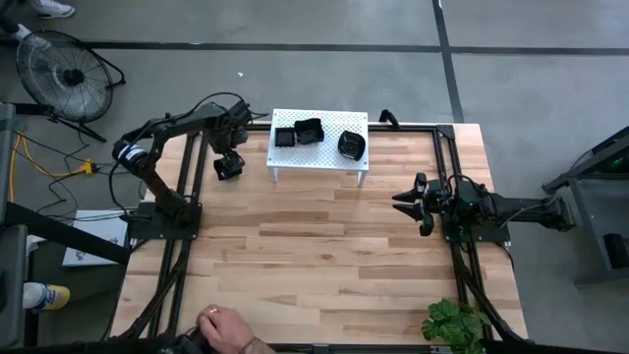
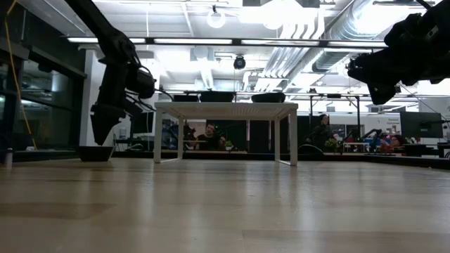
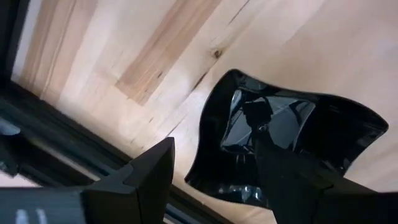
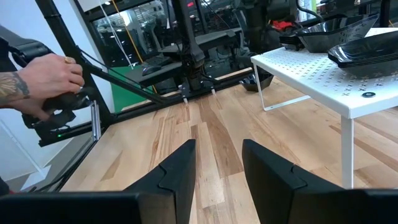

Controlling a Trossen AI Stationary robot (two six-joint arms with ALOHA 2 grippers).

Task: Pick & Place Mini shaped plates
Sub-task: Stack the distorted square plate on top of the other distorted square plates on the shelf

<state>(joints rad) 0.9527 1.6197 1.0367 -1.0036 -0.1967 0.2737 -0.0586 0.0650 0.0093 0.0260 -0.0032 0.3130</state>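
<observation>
Left gripper (image 3: 211, 180) sits right over a black plate (image 3: 292, 134) on the table (image 1: 334, 256), jaws open wide, one finger inside the dish, the other outside its wavy rim. Nothing gripped yet.

Risk, my read: glossy thin rim, so closing off-centre could flip or skid the plate toward the table edge rail just beside it.

Three more plates (image 1: 310, 131) sit on the white stand (image 1: 356, 162). Right gripper (image 1: 415, 202) waits well apart, jaws parted, empty.

Only the left wrist view shows the finger straddle. Low view shows the plate flat on the wood. Right wrist and high views show a person's hand (image 4: 46, 78) on a controller.
</observation>
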